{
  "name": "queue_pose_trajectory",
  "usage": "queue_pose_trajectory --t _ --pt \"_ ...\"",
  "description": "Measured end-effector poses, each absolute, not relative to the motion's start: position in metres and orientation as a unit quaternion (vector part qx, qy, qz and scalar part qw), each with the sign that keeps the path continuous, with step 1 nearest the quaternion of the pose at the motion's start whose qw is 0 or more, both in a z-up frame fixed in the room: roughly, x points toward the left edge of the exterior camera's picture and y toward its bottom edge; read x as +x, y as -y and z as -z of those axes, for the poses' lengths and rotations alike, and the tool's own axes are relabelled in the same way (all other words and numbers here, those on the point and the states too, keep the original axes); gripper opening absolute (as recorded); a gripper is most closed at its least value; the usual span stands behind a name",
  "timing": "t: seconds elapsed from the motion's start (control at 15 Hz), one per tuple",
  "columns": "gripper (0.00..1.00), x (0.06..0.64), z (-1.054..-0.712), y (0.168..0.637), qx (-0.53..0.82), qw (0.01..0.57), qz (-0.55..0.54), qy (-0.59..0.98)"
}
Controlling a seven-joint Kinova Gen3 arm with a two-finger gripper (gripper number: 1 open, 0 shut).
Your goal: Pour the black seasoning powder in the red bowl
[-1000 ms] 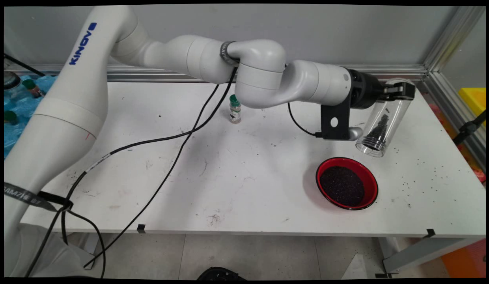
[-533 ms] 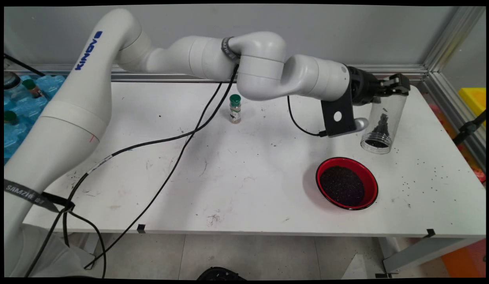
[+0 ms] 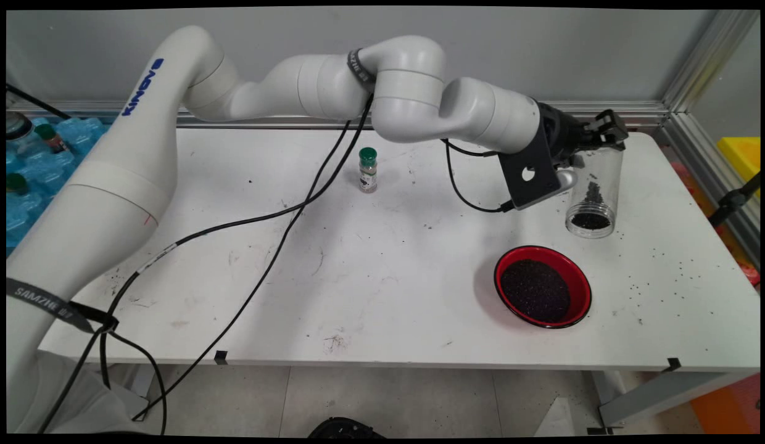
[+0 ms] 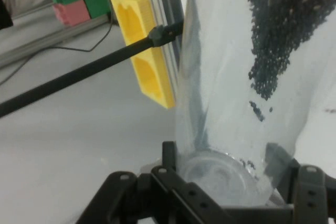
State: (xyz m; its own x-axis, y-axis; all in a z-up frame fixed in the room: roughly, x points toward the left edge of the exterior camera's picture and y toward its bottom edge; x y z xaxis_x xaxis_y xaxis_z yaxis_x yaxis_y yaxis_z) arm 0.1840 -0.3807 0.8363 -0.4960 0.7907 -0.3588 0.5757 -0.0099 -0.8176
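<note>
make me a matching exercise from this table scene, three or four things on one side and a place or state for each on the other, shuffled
Things:
1. clear plastic jar with black granules
2. round red bowl
3. small green-capped spice bottle
4. black two-finger gripper

Places or states:
A. stands alone near the table's far edge, under the arm
B. clamped on the jar's upper end, jaws shut
C. held tipped over at the table's right
D. lies on the table nearer the camera than the jar, full of dark grains

Pairs: 1-C, 2-D, 3-A, 4-B

The jar (image 3: 595,191) hangs in the gripper (image 3: 606,126) over the table's (image 3: 370,277) far right, behind the bowl (image 3: 541,287). The spice bottle (image 3: 368,170) stands well left.
</note>
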Motion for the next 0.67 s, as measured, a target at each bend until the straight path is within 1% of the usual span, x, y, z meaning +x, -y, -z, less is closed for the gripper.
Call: queue_pose_trajectory --t 0.67 --pt "0.0 0.196 -0.834 0.397 -0.427 0.166 -0.454 0.764"
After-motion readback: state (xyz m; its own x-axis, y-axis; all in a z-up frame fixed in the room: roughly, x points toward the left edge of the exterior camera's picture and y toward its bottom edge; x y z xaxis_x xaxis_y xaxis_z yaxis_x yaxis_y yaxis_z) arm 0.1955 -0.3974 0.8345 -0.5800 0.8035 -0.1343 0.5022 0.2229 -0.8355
